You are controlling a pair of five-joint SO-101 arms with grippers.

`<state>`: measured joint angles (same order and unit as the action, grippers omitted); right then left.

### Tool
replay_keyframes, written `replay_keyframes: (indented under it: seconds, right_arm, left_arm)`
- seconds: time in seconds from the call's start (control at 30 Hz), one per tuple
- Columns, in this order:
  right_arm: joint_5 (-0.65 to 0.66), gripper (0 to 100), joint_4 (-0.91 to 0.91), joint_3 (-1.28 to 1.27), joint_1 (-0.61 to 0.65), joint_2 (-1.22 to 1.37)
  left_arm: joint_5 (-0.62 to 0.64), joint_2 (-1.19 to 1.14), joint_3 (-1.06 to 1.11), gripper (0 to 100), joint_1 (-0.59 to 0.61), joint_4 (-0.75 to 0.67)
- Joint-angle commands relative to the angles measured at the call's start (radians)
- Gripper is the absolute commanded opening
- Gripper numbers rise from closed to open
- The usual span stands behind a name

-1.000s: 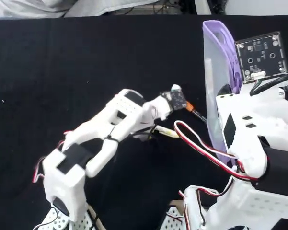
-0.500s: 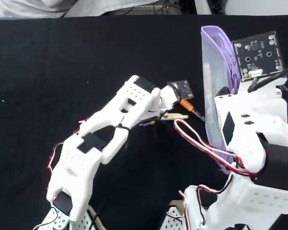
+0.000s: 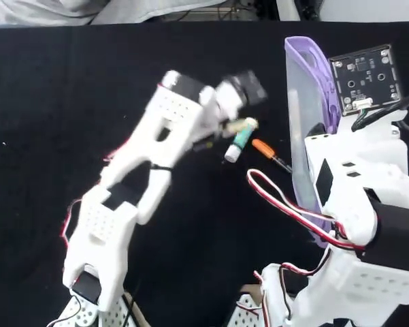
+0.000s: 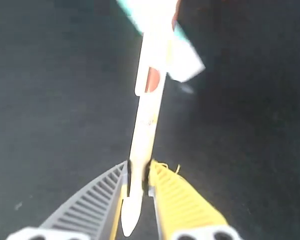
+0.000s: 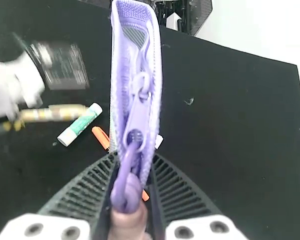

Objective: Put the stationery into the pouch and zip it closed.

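A cream pen [image 4: 146, 120] is pinched by its tip in my left gripper [image 4: 139, 172], which is shut on it and held above the table; the same pen [image 3: 239, 125] juts out toward the pouch. Under it on the black table lie a green and white glue stick [image 3: 237, 144] and an orange pen [image 3: 265, 150]. The purple-edged clear pouch [image 3: 305, 102] stands on edge at the right, its zipper side [image 5: 135, 85] up. My right gripper [image 5: 132, 170] is shut on the pouch's upper edge. The glue stick [image 5: 80, 125] and orange pen [image 5: 101, 137] lie just beside the pouch.
The black tabletop [image 3: 68, 95] stretches wide to the left and far side. Red and white cables [image 3: 286, 208] loop off the right arm, close to the orange pen. A grey cloth [image 3: 88, 10] lies beyond the table's far edge.
The left arm has swung up and toward the far side with the cream pen in its gripper, uncovering the glue stick on the table. The right arm and pouch have barely moved.
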<state>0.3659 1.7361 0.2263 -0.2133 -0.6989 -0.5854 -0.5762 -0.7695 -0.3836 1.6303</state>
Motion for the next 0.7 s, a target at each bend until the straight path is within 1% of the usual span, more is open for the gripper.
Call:
replay_keyframes:
  seconds: [0.0, 0.13, 0.23, 0.33, 0.43, 0.57, 0.67]
  right_arm:
    - [0.003, 1.1, 0.015, 0.012, 0.011, -0.004]
    - [-0.005, 1.1, 0.023, 0.007, 0.097, -0.004]
    - [-0.043, 1.1, 0.023, 0.007, 0.133, -0.004]
    - [-0.052, 1.1, 0.023, -0.001, 0.17, -0.002]
    - [-0.054, 1.1, 0.025, -0.024, 0.213, -0.002]
    - [-0.092, 1.1, 0.023, -0.05, 0.302, 0.001]
    - [-0.095, 1.1, 0.017, -0.053, 0.373, 0.001]
  left_arm:
    - [0.112, 0.014, -0.28, 3, 0.061, 0.075]
    - [0.206, 0.014, -0.55, 3, 0.105, 0.129]
    - [0.324, 0.012, -0.728, 3, 0.153, 0.129]
    - [0.434, 0.003, -0.889, 3, 0.214, 0.129]
    - [0.516, 0.023, -0.894, 3, 0.269, 0.114]
    - [0.623, 0.107, -0.895, 3, 0.335, 0.106]
    - [0.72, 0.172, -0.895, 3, 0.36, 0.104]
